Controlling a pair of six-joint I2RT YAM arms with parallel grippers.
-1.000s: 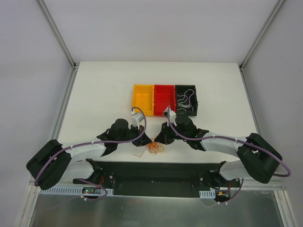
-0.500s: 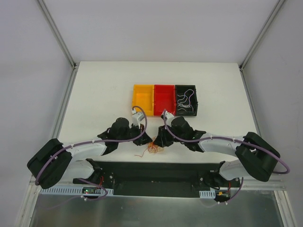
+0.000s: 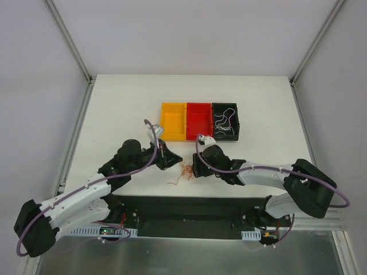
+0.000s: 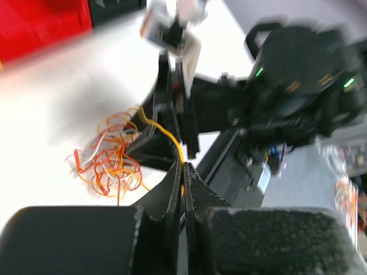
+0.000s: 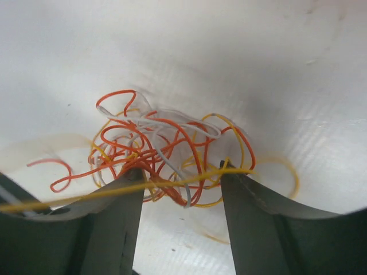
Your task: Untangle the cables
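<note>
The cables (image 3: 185, 171) lie as a small tangle of orange-red, yellow and white wires on the white table, between my two grippers. My left gripper (image 3: 167, 158) is just left of the clump and shut on one yellow cable (image 4: 166, 133), which runs taut from the clump (image 4: 109, 157) into its closed jaws (image 4: 183, 167). My right gripper (image 3: 195, 167) is at the clump's right side. In the right wrist view it (image 5: 180, 175) stands open, one finger on each side of the clump's (image 5: 166, 149) near edge. The taut yellow cable (image 5: 172, 182) crosses both fingertips.
Three bins stand in a row behind the clump: yellow (image 3: 173, 121), red (image 3: 199, 120), and black (image 3: 225, 105) holding white wires. A loose red strand (image 3: 171, 183) lies near the table's front edge. The black base rail (image 3: 189, 209) runs close in front.
My right gripper has opened from shut and come down over the clump. The left arm has risen, drawing the yellow cable out taut.
</note>
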